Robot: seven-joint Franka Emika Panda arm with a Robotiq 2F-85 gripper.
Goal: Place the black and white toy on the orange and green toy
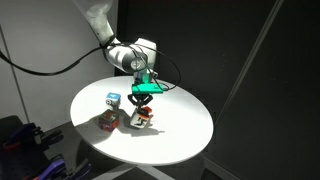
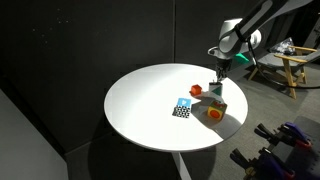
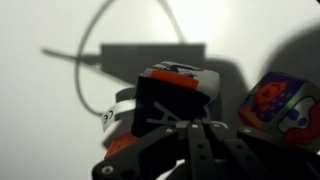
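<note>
In an exterior view the end effector (image 1: 143, 100) is seen at the black and white toy (image 1: 143, 116), apart from the orange and green toy (image 1: 110, 121) on the bench (image 1: 180, 140). In an exterior view nothing is seen atop the orange and green toy (image 2: 214, 112), so stacking is judged not done. In the wrist view the black and white toy (image 3: 175, 92) is framed by the end effector (image 3: 183, 128) (shut; grip can't be told); placing is left.
</note>
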